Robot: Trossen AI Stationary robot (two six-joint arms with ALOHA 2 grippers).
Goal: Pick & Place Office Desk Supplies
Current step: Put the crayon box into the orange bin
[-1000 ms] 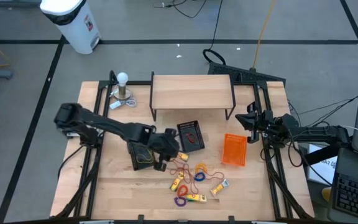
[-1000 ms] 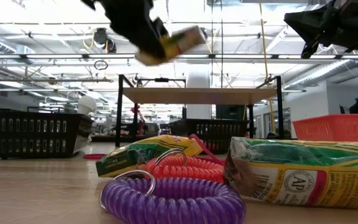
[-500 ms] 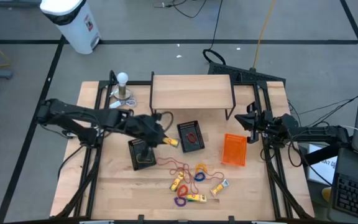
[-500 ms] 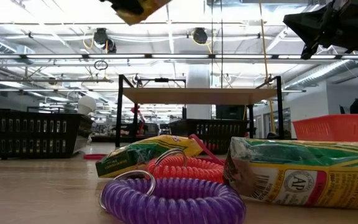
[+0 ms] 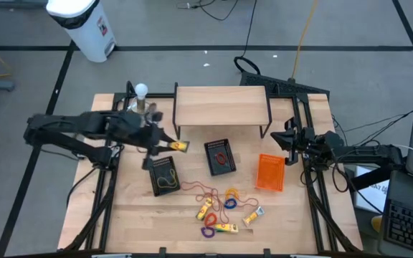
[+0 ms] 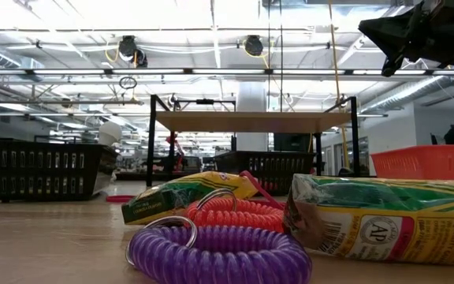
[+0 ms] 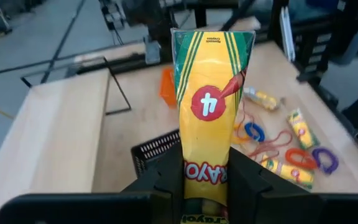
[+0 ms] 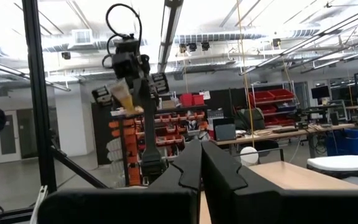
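Note:
A yellow crayon packet [image 7: 211, 93] sticks out level from my left gripper [image 7: 207, 186], which is shut on it high above the table's left part, beyond a black basket [image 5: 163, 174]. In the high view the gripper [image 5: 169, 145] and packet [image 5: 181, 146] show beside the wooden shelf [image 5: 221, 106]. More supplies lie loose near the front: coiled loops [image 5: 229, 197], a purple coil [image 6: 219, 252] and other yellow packets [image 5: 226, 228]. My right gripper [image 5: 289, 140] waits shut at the right edge, raised off the table. My left gripper pinches the packet's near end [image 7: 205, 174] between its two fingers [image 7: 169, 180], one on each narrow side edge. The fingers lie along the packet, slanting a little downward from the table's left. The packet is lifted clear and juts forward past the fingertips.
A second black basket [image 5: 219, 156] with red loops stands mid-table, and an orange basket [image 5: 270, 173] to its right. A white ball-topped stand [image 5: 142, 100] is at the far left. Bare wood shows along the near left part of the table [image 5: 135, 222].
My left gripper has risen and drawn back toward the table's left and far side, from beside the loose pile to above the left basket's far end. It has tipped closer to level, carrying the packet up out of the low view.

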